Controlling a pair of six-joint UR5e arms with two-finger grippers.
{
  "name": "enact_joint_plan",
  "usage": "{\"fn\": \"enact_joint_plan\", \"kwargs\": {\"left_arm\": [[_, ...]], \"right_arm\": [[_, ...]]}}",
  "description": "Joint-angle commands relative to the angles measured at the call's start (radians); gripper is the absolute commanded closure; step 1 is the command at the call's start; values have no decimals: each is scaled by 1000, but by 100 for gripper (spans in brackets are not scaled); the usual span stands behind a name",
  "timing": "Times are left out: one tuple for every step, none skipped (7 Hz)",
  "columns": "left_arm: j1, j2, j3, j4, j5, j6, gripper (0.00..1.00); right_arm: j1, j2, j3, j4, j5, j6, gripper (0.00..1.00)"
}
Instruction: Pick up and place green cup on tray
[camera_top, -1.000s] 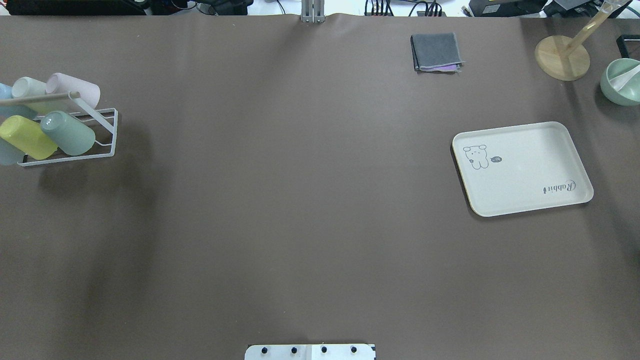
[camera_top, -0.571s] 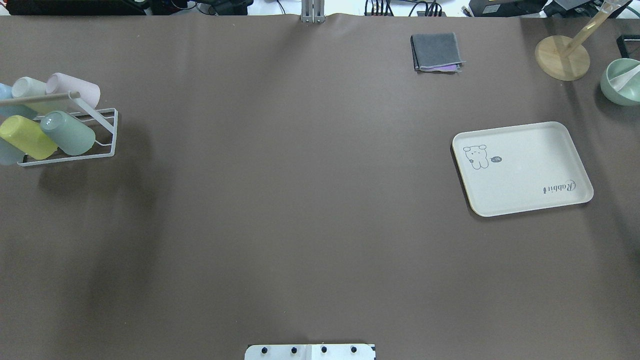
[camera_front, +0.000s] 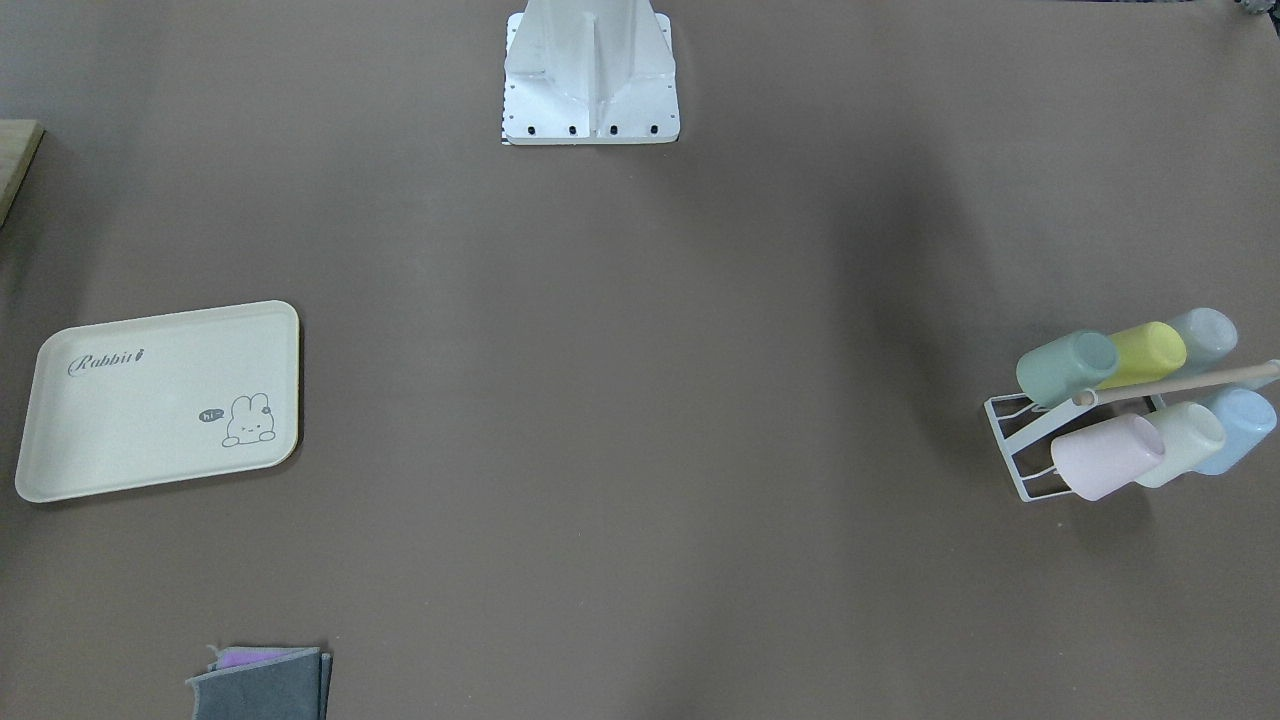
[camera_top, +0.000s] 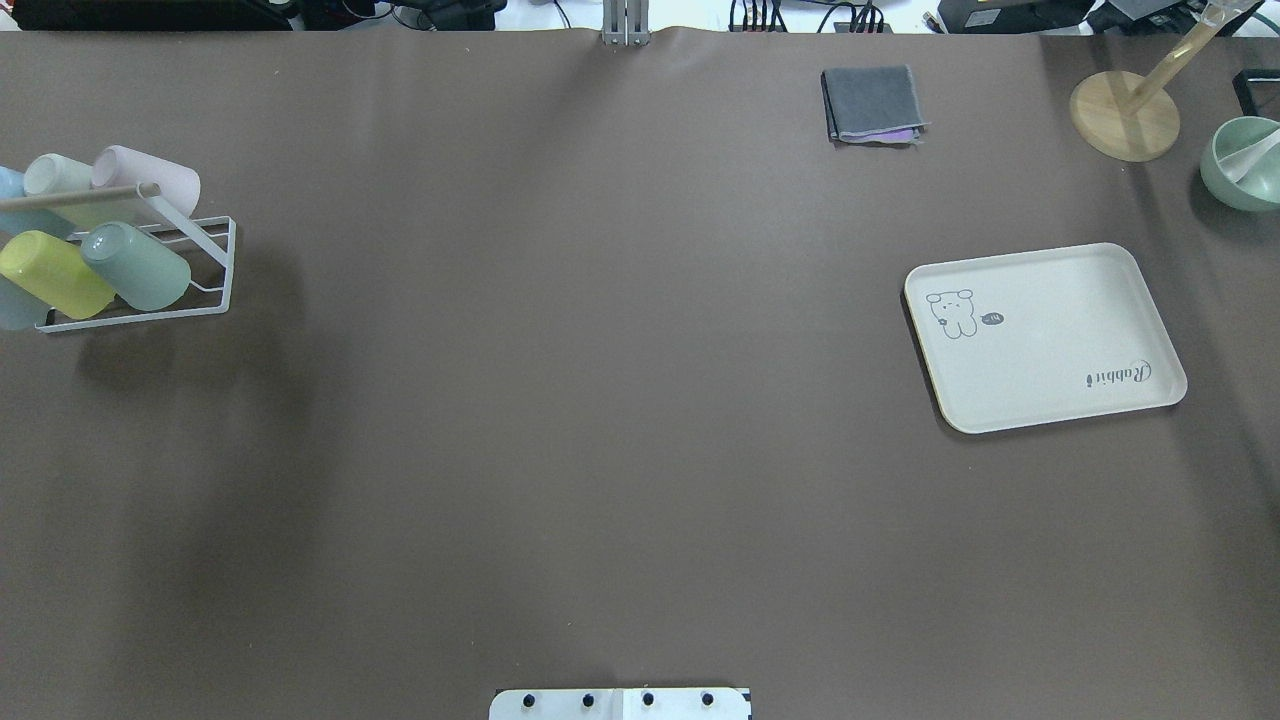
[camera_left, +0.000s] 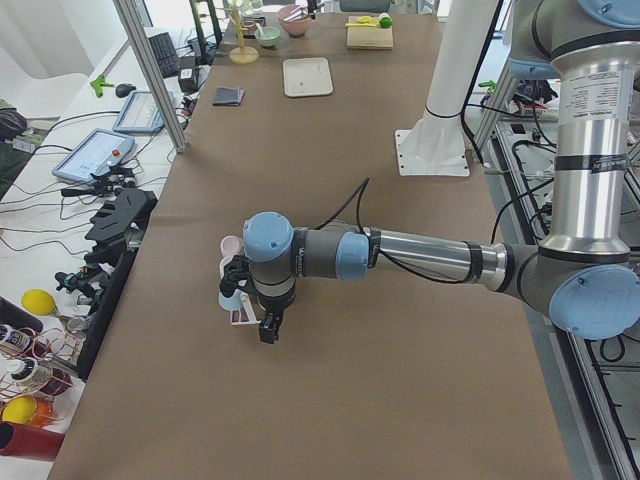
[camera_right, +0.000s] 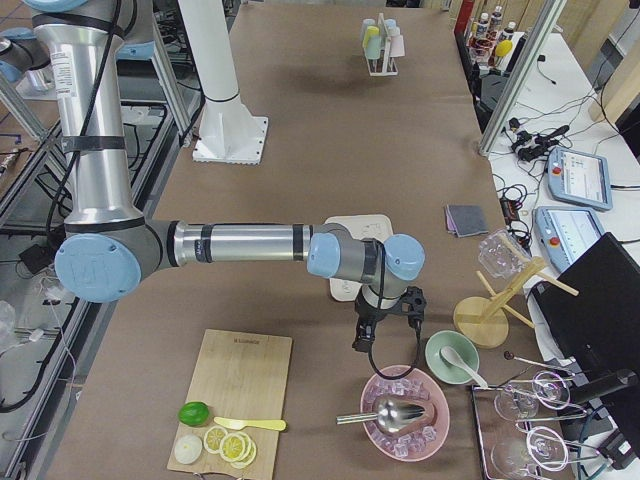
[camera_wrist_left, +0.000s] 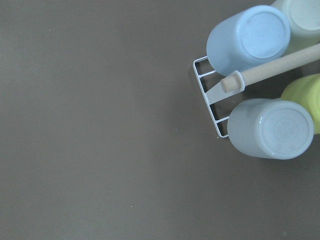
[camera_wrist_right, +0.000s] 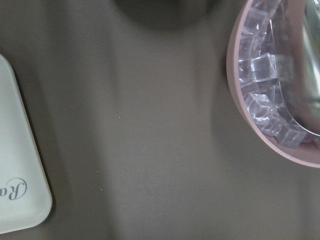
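**No visible change: pick not begun**

Overhead: same as 1 s ago. Green cup (camera_top: 135, 266) sits tilted on rack (camera_top: 231, 262) at far left. Tray (camera_top: 1045, 345) is well apart at right, no cup on it.
Front: same layout.
Left side: L gripper (camera_left: 268, 328) hangs just beside rack; open.
Right side: R gripper (camera_right: 366, 338) is betw. tray and ice bowl (camera_right: 405, 415); open too.
L wrist: rack end only, green cup not seen.
Judged: approach stage.

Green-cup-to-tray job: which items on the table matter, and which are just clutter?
Job: matte mint-green plastic cup, on the white wire rack; cream-white rectangular plastic tray.
Lying about: yellow plastic cup, pink plastic cup, pale cream-green plastic cup, light blue plastic cup on that rack; folded grey cloth; round-based wooden stand; green bowl with spoon; pink bowl of ice cubes.
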Motion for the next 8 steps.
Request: {"fn": "enact_joint_plan", "kwargs": {"left_arm": [[3,-3,-14,2,5,-1,1],[5,-3,-32,1,8,1,1],[8,-3,-55,1,20,1,1],[17,-19,-63,1,38,1,1],[32,-20,-98,1,40,2,1],[79,-22,-117,1,42,2,1],[119,-26,-129,1,68,2,1],[146,-34,-144,1,83,2,1]], "right_arm": [[7,-6,1,0,0,-5,0],[7,-6,0,2,-2,0,0],[7,-3,3,2,-5,1,0],[7,-2,3,2,-9,1,0],[7,-3,6,2,-9,0,0],[7,-3,4,2,-9,1,0],[7,-3,6,2,-9,1,0],[7,-5,6,3,-9,3,0]]}}
